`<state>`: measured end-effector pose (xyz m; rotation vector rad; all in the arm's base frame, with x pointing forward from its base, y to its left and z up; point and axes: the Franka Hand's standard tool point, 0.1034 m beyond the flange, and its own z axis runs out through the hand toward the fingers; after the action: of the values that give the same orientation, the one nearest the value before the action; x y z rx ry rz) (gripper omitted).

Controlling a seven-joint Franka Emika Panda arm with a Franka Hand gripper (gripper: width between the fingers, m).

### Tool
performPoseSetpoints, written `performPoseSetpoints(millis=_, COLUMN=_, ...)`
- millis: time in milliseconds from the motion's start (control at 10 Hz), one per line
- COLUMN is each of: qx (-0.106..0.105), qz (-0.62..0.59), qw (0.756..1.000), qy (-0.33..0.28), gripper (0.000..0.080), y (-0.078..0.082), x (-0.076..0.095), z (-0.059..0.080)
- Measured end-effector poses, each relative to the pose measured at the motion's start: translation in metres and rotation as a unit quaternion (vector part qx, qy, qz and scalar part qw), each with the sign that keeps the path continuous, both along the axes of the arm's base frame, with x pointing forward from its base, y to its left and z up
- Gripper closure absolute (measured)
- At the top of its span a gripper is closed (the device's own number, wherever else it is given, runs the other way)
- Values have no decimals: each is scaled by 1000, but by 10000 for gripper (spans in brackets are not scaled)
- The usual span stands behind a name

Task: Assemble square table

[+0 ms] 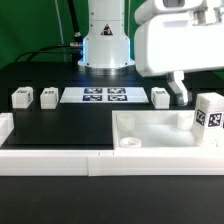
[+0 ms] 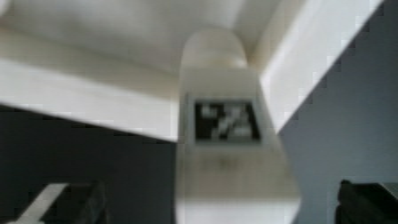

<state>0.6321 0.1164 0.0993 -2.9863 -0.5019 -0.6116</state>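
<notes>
The square table's white tray-like top (image 1: 150,132) lies at the exterior view's right, hollow side up. One tagged white leg (image 1: 210,115) stands upright at its right corner. In the wrist view that leg (image 2: 222,115) runs between my fingers with the tray top (image 2: 107,70) behind it. My gripper (image 2: 210,205) is open: the dark fingertips (image 2: 54,205) stand well apart from the leg on both sides. In the exterior view the gripper (image 1: 182,90) hangs over the tray's far right part. Three more legs lie on the black table: two at the left (image 1: 22,97) (image 1: 48,95) and one (image 1: 160,97) beside the gripper.
The marker board (image 1: 105,95) lies flat in front of the robot base (image 1: 105,45). A long white border rail (image 1: 90,160) runs along the table's front, with a raised end (image 1: 6,128) at the left.
</notes>
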Motion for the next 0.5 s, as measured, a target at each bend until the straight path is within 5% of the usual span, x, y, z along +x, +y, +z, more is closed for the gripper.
performPoseSetpoints(millis=100, qx=-1, qz=0, qw=1000, qy=4, gripper=151, y=-1, x=2, z=1)
performPoseSetpoints(millis=500, qx=-18, qz=-5, qw=981, qy=195, gripper=151, y=8, x=-1, z=-8)
